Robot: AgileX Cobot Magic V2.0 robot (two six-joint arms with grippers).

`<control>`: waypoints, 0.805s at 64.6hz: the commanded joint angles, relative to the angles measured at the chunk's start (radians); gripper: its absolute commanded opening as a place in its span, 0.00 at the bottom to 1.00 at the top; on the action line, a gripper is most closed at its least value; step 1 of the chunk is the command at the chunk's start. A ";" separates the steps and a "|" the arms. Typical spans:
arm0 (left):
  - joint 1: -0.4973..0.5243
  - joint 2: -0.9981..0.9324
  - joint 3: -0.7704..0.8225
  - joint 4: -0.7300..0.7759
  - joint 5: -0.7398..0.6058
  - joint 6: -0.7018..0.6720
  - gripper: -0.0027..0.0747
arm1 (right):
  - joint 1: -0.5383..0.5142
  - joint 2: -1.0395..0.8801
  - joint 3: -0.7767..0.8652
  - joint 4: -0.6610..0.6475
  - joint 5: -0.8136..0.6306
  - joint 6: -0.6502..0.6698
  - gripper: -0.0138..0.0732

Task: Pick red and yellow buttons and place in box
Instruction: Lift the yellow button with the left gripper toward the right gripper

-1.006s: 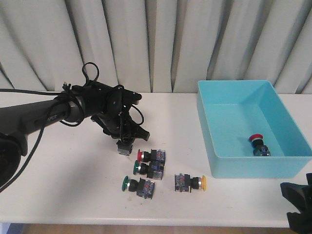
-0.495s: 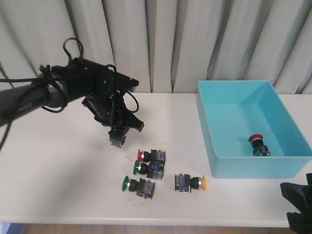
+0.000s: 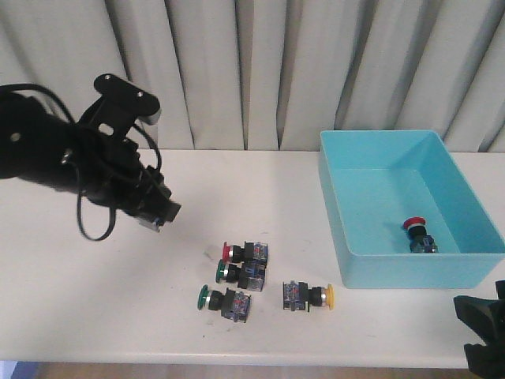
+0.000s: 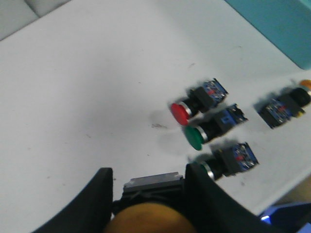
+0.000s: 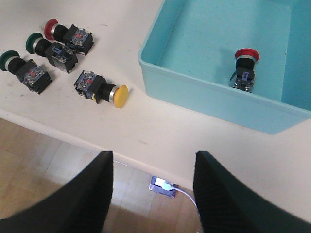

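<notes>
My left gripper [image 3: 158,215] hangs above the table's left half, shut on the yellow button [image 4: 149,219]; its wide yellow cap and black body fill the space between the fingers [image 4: 95,194] in the left wrist view. The red button [image 3: 416,229] with its wide red cap lies inside the light-blue box [image 3: 379,272] at the right, also clear in the right wrist view as the red button [image 5: 244,65] on the floor of the box [image 5: 204,92]. My right gripper [image 5: 153,160] is open and holds nothing, beyond the table's front edge, at the front right corner [image 3: 483,328].
A cluster of smaller switches with blue-marked bodies lies mid-table: a red-headed one [image 3: 235,252], two green ones [image 3: 233,272] [image 3: 217,298], and a small yellow-headed one [image 3: 316,295] near the box's front wall. Grey curtains hang behind the table.
The left arm has swung left and upward, away from the cluster of switches, carrying the yellow button with it. The right gripper has not moved.
</notes>
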 commanded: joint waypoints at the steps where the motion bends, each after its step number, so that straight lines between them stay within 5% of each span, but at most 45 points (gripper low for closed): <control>1: -0.001 -0.093 0.057 -0.180 -0.072 0.183 0.22 | -0.001 -0.001 -0.024 -0.008 -0.056 -0.010 0.58; 16: -0.001 -0.103 0.145 -0.749 -0.051 0.812 0.22 | -0.001 -0.001 -0.024 -0.008 -0.054 -0.010 0.58; 27: -0.001 -0.102 0.154 -1.024 0.053 1.244 0.22 | -0.001 -0.001 -0.024 -0.008 -0.046 -0.010 0.58; 36: -0.001 -0.102 0.154 -1.176 0.098 1.391 0.22 | -0.001 -0.001 -0.024 -0.006 -0.041 -0.028 0.58; 52: -0.001 -0.102 0.154 -1.341 0.098 1.435 0.22 | -0.001 0.003 -0.024 0.004 -0.074 -0.128 0.68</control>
